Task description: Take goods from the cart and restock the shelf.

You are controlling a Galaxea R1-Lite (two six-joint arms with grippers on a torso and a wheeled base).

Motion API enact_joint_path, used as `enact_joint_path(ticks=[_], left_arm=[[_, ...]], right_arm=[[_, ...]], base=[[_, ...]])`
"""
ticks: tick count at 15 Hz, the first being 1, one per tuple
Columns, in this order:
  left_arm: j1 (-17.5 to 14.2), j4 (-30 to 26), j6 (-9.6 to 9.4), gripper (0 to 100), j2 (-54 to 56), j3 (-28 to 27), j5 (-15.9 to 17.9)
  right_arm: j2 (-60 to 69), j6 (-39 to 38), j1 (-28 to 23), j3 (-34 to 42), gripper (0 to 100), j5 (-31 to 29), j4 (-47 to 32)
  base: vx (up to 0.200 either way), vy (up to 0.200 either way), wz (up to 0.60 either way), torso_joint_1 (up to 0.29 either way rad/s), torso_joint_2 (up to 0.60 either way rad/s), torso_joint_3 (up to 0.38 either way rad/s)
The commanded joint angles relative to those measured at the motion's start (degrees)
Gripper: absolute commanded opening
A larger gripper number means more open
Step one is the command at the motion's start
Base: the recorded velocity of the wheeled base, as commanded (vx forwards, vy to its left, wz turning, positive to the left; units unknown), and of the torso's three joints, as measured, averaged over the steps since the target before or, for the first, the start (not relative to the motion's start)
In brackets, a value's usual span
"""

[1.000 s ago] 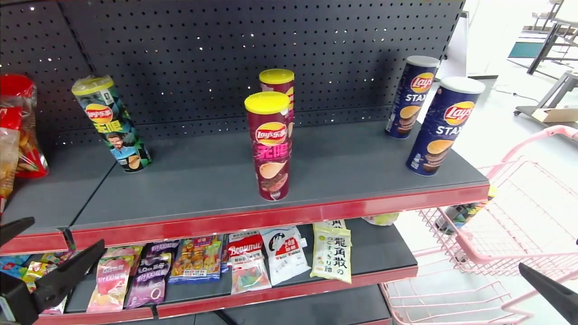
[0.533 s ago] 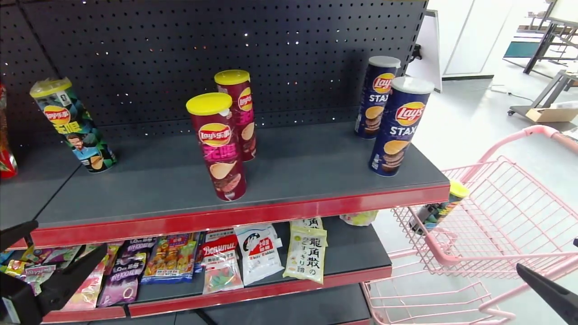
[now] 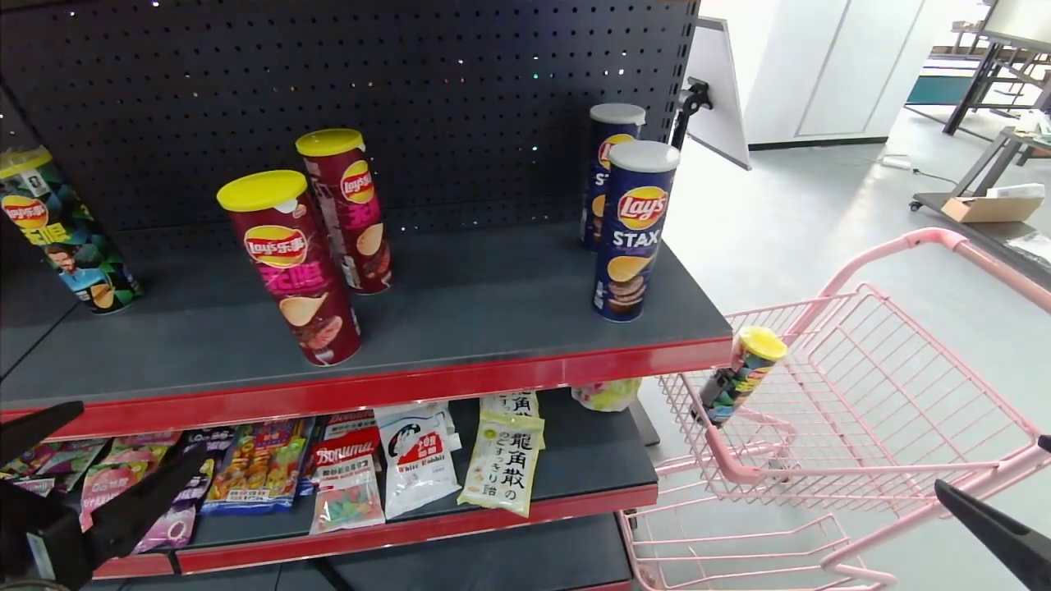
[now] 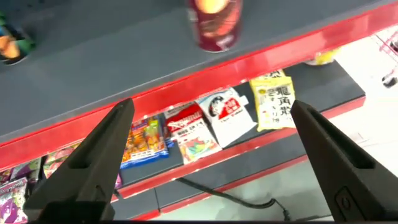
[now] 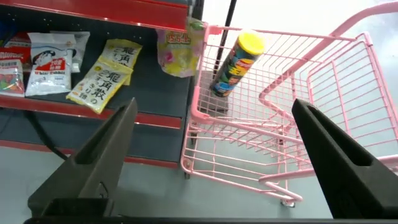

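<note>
A yellow-lidded chip can [image 3: 741, 373] leans in the corner of the pink cart [image 3: 928, 240] nearest the shelf [image 3: 493, 287], a light, stiff, smooth tube likely best pinched across its middle, while the right gripper [image 5: 214, 104] and left gripper [image 4: 212, 104] hang spread wide, empty.

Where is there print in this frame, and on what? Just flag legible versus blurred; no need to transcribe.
Front blue can: logo and large white word, legible.
Front maroon can: logo and pink characters, legible.
Yellow-green packet: bold black characters, legible.
White packet: red-and-black label, partly legible.
Patterned can in the pink cart: too small to read.
</note>
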State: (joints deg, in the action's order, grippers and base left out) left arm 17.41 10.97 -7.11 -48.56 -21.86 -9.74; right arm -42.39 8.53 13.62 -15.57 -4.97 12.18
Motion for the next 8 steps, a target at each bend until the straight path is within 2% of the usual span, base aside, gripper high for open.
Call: enact_joint_path(ticks=[1,3,5,8], left_arm=[[-0.01,0.01,-0.63,100,-0.75,-0.03,-0.02],[-0.01,0.01,-2.3,100,-0.84,0.06,-0.02],[0.08,0.01,-2.39,100,-0.84,-0.03,0.16],[0.08,0.01,-2.65,100,-1.02,-0.2,0.16]], right_arm=[[-0.06,-0.1,-0.43,0.01,100,0.05,0.04],[-0.15,-0.01,-1.14,0.63,100,0.14,0.13],[0.11,-0.1,-1.22,0.8,100,0.14,0.13],[-0.15,-0.18,-1.22,0.8,100,0.14,0.13]], base=[[0.0,0.0,0.0,0.0,0.0,0.0],[0.0,0.0,0.0,0.0,0.0,0.0],[0.0,0.0,0.0,0.0,0.0,0.0],[0.2,0.0,0.0,-0.006,0.0,0.004]])
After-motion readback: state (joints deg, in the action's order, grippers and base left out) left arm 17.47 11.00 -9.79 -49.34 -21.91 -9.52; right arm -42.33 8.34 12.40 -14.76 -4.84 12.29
